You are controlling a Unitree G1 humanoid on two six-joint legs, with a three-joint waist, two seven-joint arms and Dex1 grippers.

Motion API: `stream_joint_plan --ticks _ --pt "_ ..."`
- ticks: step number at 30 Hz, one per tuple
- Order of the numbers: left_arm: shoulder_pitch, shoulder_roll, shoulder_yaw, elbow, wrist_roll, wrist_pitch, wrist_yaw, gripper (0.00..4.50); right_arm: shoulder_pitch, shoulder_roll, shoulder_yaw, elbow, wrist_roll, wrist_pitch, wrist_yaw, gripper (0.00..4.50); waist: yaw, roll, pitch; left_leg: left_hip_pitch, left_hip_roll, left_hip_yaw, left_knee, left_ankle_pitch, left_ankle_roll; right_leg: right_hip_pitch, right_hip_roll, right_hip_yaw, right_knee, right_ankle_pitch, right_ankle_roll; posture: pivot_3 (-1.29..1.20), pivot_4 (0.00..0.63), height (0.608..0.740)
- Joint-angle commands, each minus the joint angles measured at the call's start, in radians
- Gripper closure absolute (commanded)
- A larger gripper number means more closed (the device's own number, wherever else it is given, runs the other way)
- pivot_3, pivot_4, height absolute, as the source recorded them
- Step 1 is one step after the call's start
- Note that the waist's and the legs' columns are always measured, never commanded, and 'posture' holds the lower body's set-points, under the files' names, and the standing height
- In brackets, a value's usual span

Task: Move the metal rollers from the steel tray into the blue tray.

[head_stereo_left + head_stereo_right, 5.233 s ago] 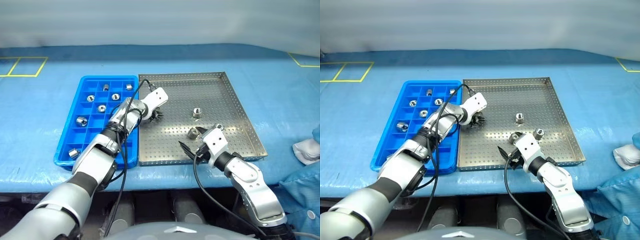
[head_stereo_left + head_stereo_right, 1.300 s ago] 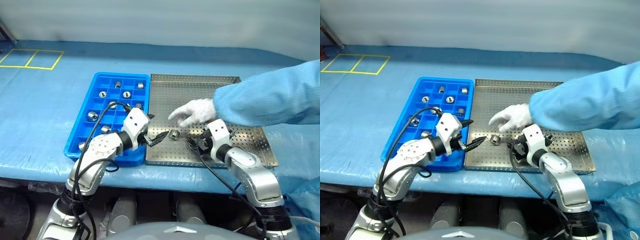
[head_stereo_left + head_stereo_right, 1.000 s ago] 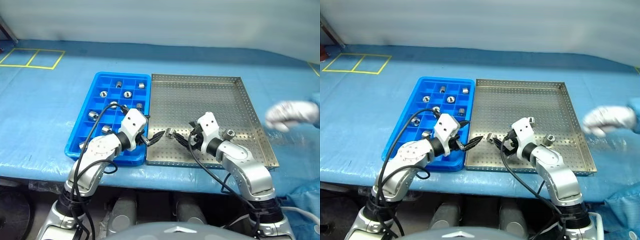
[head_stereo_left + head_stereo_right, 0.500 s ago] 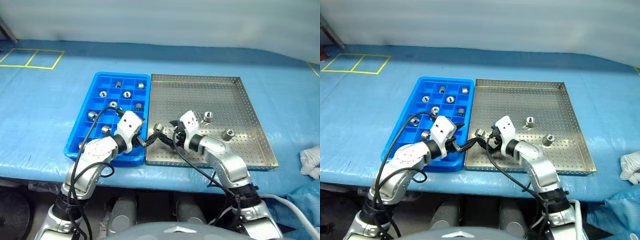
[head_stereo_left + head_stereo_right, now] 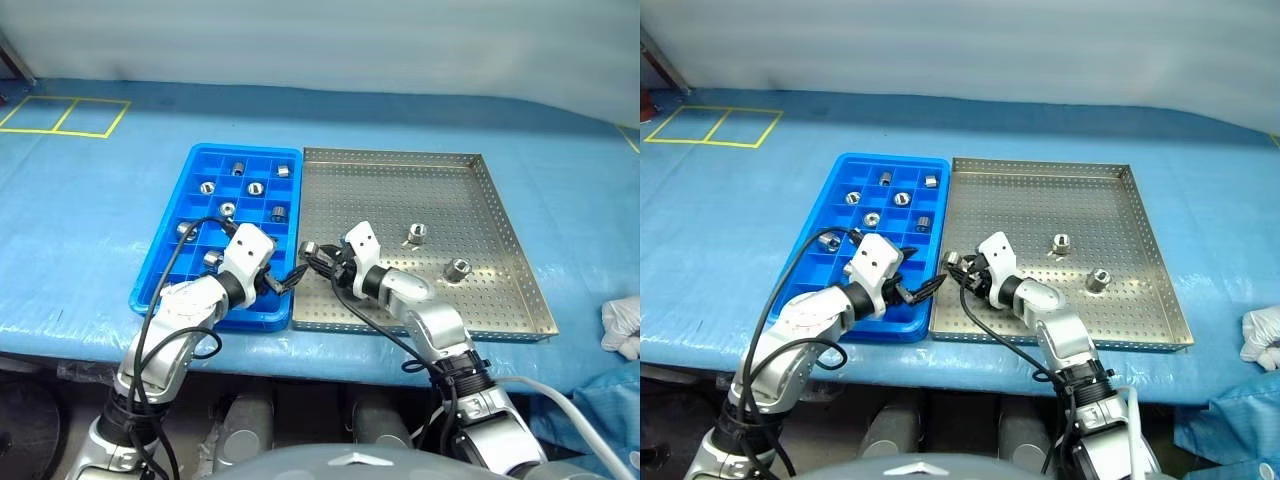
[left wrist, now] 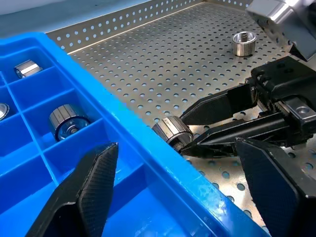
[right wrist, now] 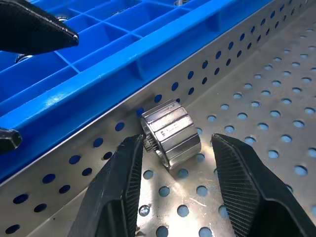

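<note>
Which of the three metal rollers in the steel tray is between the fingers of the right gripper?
The roller lying against the steel tray's rim beside the blue tray, between the right gripper's fingers. The other two stand apart.

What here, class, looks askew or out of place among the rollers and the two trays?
One metal roller lies tipped on its side against the steel tray rim beside the blue tray, between the right gripper fingers. Of the two other rollers in the steel tray, one stands on end and one lies on its side. Nothing looks spilled or damaged.

Ridged roller (image 7: 172, 132) lies against steel tray (image 7: 276, 123) rim.
</note>
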Motion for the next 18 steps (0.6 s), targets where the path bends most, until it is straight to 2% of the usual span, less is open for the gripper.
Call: stream_joint_plan --ticks 1,4,13,18 --pt "-0.002 0.003 0.011 -0.049 -0.004 -0.003 0.005 0.37 -0.012 0.009 -0.026 -0.024 0.010 -0.049 0.002 2.77 0.000 0.000 0.000 0.000 0.000 0.000 0.000 0.000 0.000 0.000 0.000 0.000 0.000 0.000 0.000 0.20 0.150 0.740" --pt "-0.004 0.003 0.014 -0.051 -0.006 -0.001 0.005 0.37 0.000 0.005 -0.031 -0.049 0.008 -0.052 -0.002 3.72 0.000 0.000 0.000 0.000 0.000 0.000 0.000 0.000 0.000 0.000 0.000 0.000 0.000 0.000 0.000 0.20 0.150 0.740" --pt "-0.002 0.005 0.014 -0.046 -0.005 -0.004 0.003 0.37 -0.014 0.009 -0.044 0.000 0.017 -0.037 0.003 3.77 0.000 0.000 0.000 0.000 0.000 0.000 0.000 0.000 0.000 0.000 0.000 0.000 0.000 0.000 0.000 0.20 0.150 0.740" --pt "0.009 0.005 0.028 -0.060 -0.010 0.002 0.010 0.37 -0.011 0.008 -0.058 -0.051 0.013 -0.040 -0.022 3.77 0.001 0.000 0.000 0.000 0.000 0.000 0.000 0.000 0.000 0.000 0.000 0.000 0.000 0.000 0.000 0.20 0.150 0.740"
